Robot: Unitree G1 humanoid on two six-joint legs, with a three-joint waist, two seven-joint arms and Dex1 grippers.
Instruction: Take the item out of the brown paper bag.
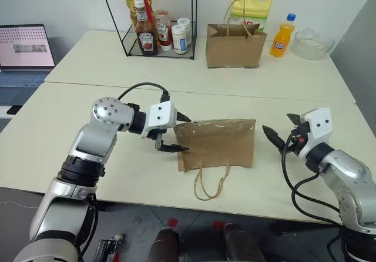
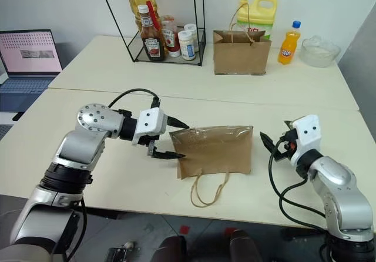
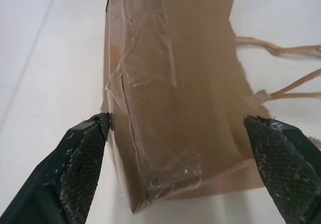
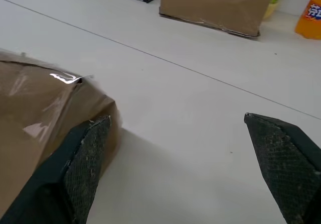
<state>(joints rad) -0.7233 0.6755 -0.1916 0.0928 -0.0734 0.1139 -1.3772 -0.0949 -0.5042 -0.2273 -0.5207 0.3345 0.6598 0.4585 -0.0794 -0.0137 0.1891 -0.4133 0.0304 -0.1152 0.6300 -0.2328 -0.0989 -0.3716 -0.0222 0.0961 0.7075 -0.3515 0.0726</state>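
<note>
The brown paper bag [image 1: 217,143] lies flat on the near table, creased and taped, its cord handles [image 1: 210,182] trailing toward the near edge. My left gripper [image 1: 188,134] is open at the bag's left end, one finger on each side of that end [image 3: 150,148], with the fingertips [image 3: 90,143] not pressing on it. My right gripper [image 1: 276,123] is open to the right of the bag and a little clear of its right edge [image 4: 45,113]. The item is in plain view.
On the far table stand a smaller brown bag [image 1: 235,44], a yellow jug [image 1: 254,6], an orange soda bottle [image 1: 282,36], a glass bowl [image 1: 313,43] and a wire rack [image 1: 158,39] of bottles. A laptop [image 1: 24,53] sits far left.
</note>
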